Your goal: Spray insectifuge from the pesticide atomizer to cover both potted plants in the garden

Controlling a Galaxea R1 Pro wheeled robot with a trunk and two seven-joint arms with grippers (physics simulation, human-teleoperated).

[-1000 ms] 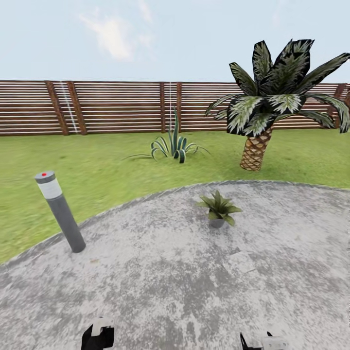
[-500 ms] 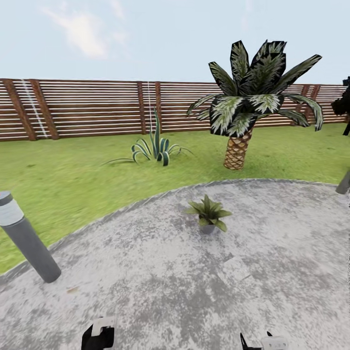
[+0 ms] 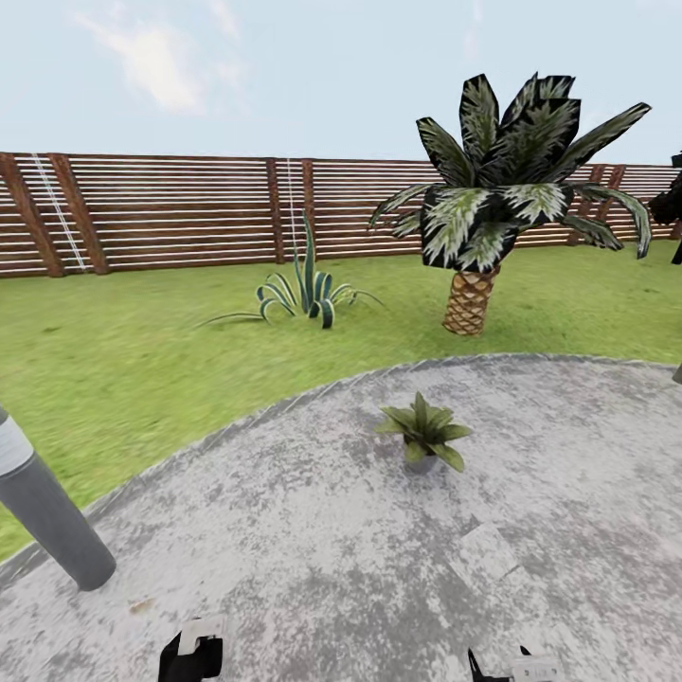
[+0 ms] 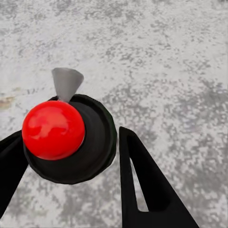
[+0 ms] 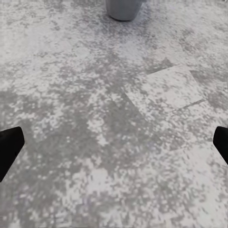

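Note:
One potted plant [image 3: 423, 434], a low green rosette in a small grey pot, stands on the grey paved circle [image 3: 313, 549] ahead of me, slightly right of centre. Its grey pot [image 5: 124, 8] also shows in the right wrist view, well beyond my right gripper [image 5: 114, 147], which is open and empty. My left gripper [image 4: 71, 133] is shut on the pesticide atomizer [image 4: 92, 142], seen end-on as a dark round body with a red knob and a pale grey nozzle. Both grippers sit at the head view's lower edge, the left gripper [image 3: 192, 655] and the right gripper [image 3: 511, 669].
A grey bollard light [image 3: 47, 516] stands at the paving's left edge. On the lawn [image 3: 142, 360] beyond grow a striped agave [image 3: 308, 289] and a palm [image 3: 471, 301]. A brown slat fence [image 3: 180, 213] closes off the back.
The whole head view has shifted with the robot's own motion: the bollard slid to the left edge and the potted plant sits slightly lower. Both grippers keep their places in the picture.

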